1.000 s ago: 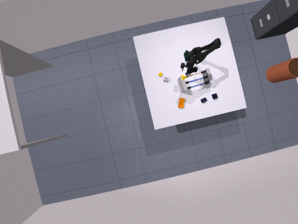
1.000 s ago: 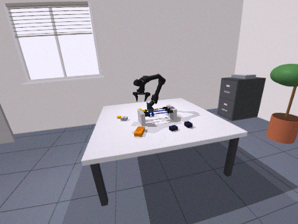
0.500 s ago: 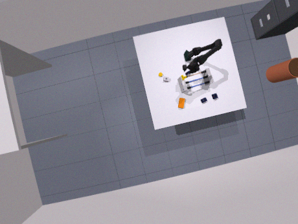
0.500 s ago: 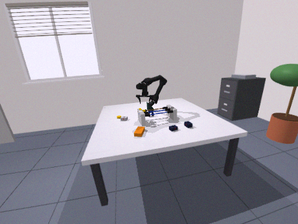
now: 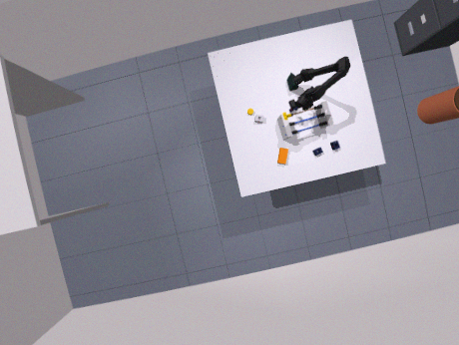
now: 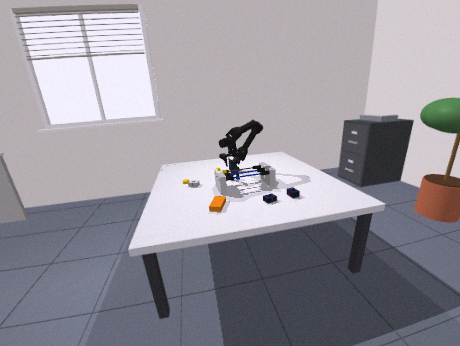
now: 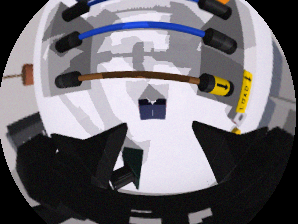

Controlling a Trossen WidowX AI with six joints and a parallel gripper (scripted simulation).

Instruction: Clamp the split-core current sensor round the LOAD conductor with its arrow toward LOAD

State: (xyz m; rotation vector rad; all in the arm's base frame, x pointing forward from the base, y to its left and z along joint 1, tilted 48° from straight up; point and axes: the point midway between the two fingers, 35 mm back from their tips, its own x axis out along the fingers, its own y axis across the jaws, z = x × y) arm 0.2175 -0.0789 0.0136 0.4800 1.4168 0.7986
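The open sensor (image 7: pixel 152 109), small and dark blue with a notch at its top, stands on the table just beside the brown LOAD conductor (image 7: pixel 140 74). No arrow on it can be made out. The conductor runs between black end pieces, with a yellow arrow sleeve (image 7: pixel 220 86) at one end beside the yellow LOAD marker (image 7: pixel 244 92) (image 5: pixel 285 116). My gripper (image 7: pixel 160 124) (image 5: pixel 298 108) is open and empty. In the wrist view the sensor shows ahead, in line with the gap between the fingers. The arm hides most of the sensor in the top and exterior views.
Two blue conductors (image 7: pixel 142 25) (image 5: pixel 307 120) run parallel beyond the brown one, between grey end blocks (image 6: pixel 270 176). An orange block (image 5: pixel 282 156) (image 6: pixel 217 203), two dark blocks (image 5: pixel 317 152) (image 5: pixel 334 146), a small grey box (image 5: pixel 261 119) and a yellow piece (image 5: pixel 250 112) are on the table.
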